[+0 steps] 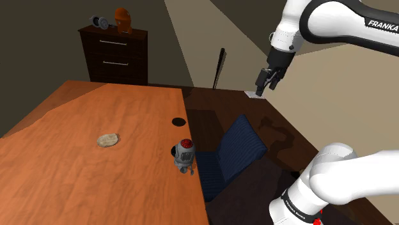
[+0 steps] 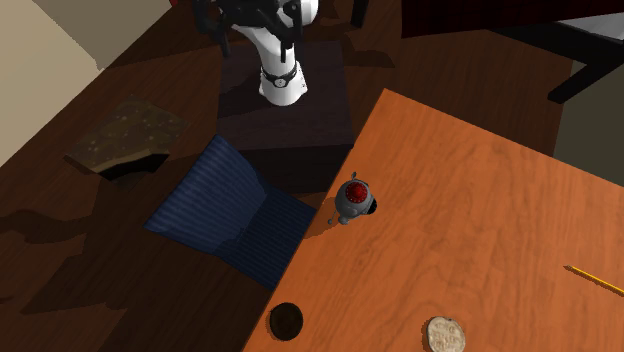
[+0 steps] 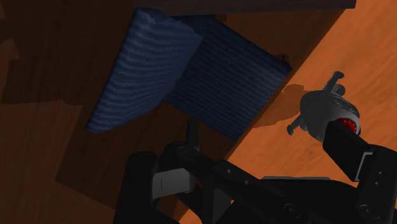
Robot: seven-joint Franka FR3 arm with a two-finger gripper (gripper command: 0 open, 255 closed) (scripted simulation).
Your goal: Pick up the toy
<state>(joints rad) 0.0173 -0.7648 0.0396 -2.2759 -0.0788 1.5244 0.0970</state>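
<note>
My black gripper (image 1: pixel 264 86) hangs empty, jaws parted, while the small grey red-domed toy robot (image 1: pixel 184 153) stands upright well below, toward the shoulder view's left, at the orange wooden table's (image 1: pixel 96 192) edge.

The word "FRANKA" stands in white capitals on a dark band of the arm (image 1: pixel 348 22), at the shoulder view's upper right. Small marks on its base ring (image 1: pixel 299 208) cannot be read.
</note>
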